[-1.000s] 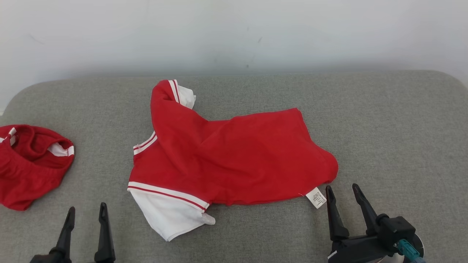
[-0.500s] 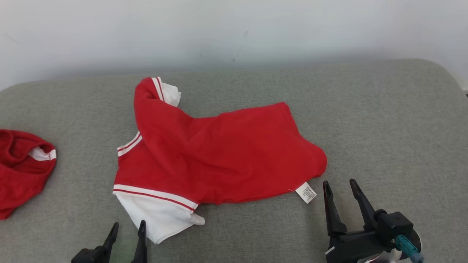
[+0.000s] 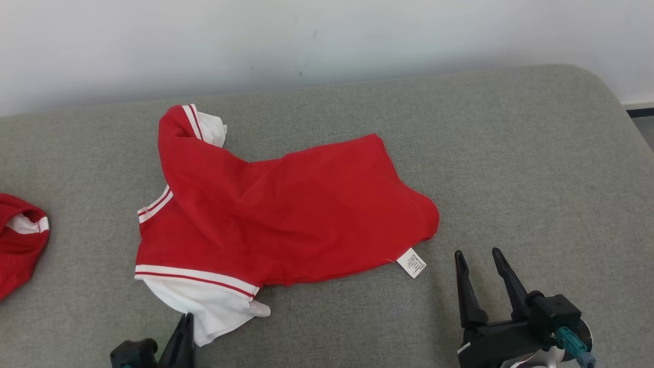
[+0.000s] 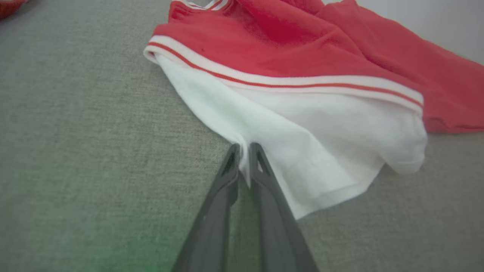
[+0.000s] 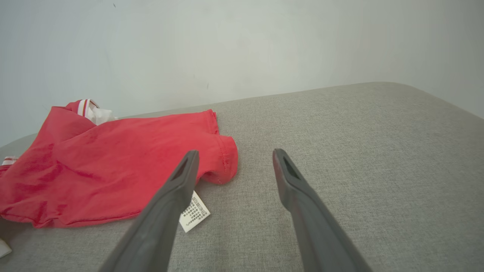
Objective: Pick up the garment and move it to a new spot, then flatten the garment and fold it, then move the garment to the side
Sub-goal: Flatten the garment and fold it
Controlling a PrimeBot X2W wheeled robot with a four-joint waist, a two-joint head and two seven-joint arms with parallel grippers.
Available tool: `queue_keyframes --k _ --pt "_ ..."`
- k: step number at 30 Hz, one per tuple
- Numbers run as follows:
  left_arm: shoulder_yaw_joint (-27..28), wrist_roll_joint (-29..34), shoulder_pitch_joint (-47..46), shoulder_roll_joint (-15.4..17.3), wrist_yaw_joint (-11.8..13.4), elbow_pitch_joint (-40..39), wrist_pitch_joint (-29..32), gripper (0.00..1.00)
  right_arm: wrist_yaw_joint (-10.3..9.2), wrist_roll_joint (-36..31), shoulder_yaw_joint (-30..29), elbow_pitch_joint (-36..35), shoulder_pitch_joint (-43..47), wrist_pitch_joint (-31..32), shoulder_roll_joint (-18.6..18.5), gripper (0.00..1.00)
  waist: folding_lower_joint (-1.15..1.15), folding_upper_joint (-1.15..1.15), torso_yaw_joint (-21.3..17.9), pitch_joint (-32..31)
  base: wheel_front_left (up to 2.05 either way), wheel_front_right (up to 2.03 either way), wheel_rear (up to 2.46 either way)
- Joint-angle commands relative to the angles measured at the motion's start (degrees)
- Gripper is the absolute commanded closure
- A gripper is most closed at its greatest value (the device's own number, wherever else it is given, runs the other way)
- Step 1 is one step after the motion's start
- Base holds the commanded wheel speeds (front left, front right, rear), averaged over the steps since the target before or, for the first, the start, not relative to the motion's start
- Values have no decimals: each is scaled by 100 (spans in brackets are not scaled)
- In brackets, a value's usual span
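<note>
Two left gripper [image 4: 244,150] jaws pinch the red cloth shirt's [image 3: 296,209] white sleeve near the grey fabric cushion's [image 3: 536,153] front edge; the right gripper's [image 3: 476,253] jaws stand wide apart.

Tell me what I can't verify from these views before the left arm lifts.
- Left gripper: how deep the garment sleeve sits between its fingers, which cover it in the left wrist view.
- Care label: print too small in the head view; a right gripper finger overlaps it in the right wrist view.
- Second red garment: cut off by the head view's left edge.
</note>
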Motion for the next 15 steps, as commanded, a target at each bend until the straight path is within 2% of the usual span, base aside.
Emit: queue_keyframes --k 1,15 --pt "-14 -35 -22 -16 3 -30 -7 100 -13 -34 -20 -30 12 -3 16 0 -1 0 29 -25 0 0 0" --pt "640 59 982 28 3 -1545 -12 100 -13 51 -63 -6 184 -2 15 0 -1 0 571 -283 0 0 0"
